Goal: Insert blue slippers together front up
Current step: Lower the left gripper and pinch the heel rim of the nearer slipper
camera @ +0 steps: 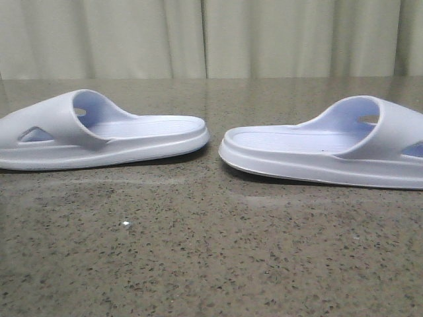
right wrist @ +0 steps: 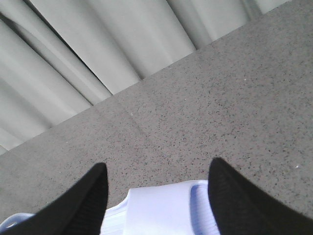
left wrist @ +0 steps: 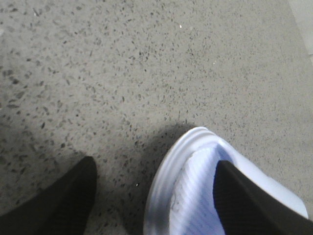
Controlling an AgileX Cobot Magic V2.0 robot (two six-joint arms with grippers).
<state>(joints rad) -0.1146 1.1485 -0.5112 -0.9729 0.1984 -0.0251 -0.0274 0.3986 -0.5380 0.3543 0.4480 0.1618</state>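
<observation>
Two pale blue-white foam slippers lie on the speckled table, heels facing each other. The left slipper (camera: 99,132) has its strap at the left; the right slipper (camera: 330,148) has its strap at the right. No gripper shows in the front view. In the left wrist view my left gripper (left wrist: 156,188) is open; one black finger (left wrist: 244,205) is over the ribbed footbed of a slipper (left wrist: 188,181), the other over bare table. In the right wrist view my right gripper (right wrist: 156,188) is open, its fingers on either side of a slipper's strap (right wrist: 156,210).
The stone-patterned table (camera: 211,251) stretches in front of the slippers. A pale pleated curtain (camera: 211,36) hangs behind the table's far edge, also in the right wrist view (right wrist: 98,44). A narrow gap separates the two heels.
</observation>
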